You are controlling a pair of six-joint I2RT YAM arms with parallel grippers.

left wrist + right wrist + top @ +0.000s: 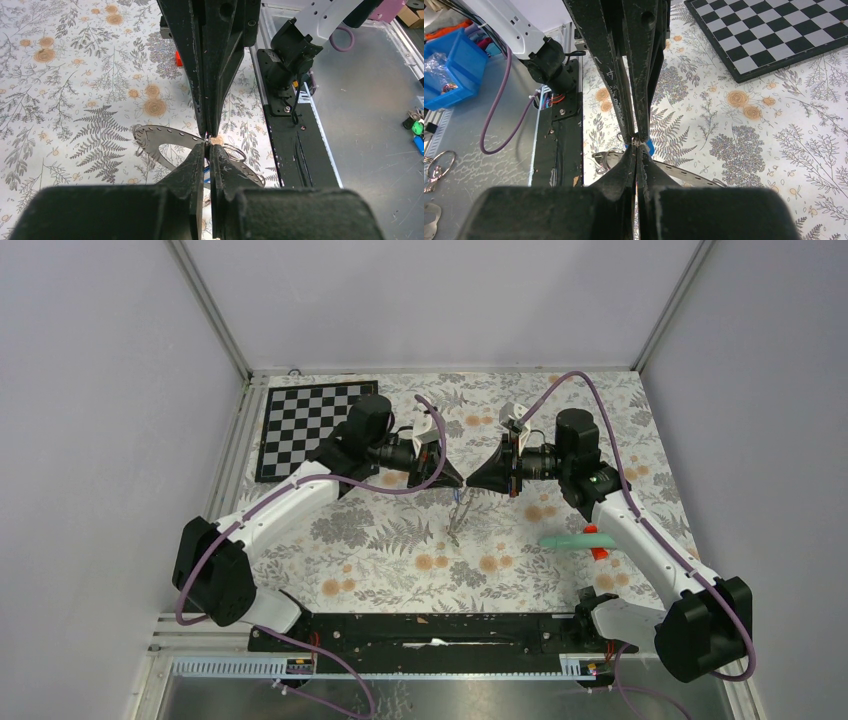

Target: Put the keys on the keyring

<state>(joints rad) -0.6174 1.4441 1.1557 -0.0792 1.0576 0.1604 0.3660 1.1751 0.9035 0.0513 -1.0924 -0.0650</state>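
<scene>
My two grippers meet tip to tip above the middle of the table, the left gripper [455, 480] facing the right gripper [472, 481]. The keyring [160, 140], a flat silvery hoop with holes along its band, hangs at their tips and runs behind the fingers [684, 172]. My right gripper [636, 144] is shut on the hoop's upper edge. My left gripper [209, 146] is closed to a thin slit at the same spot. A key's blue tag [650, 147] shows just below its tips, and it hangs there. Small wire rings [235, 150] hang on the hoop.
A teal stick [578, 539] with a red piece [600, 552] lies under the right arm. The chequered board [310, 425] sits at the back left. Off the table lie a blue bin [449, 70], loose rings [436, 167] and small coloured bits [415, 130].
</scene>
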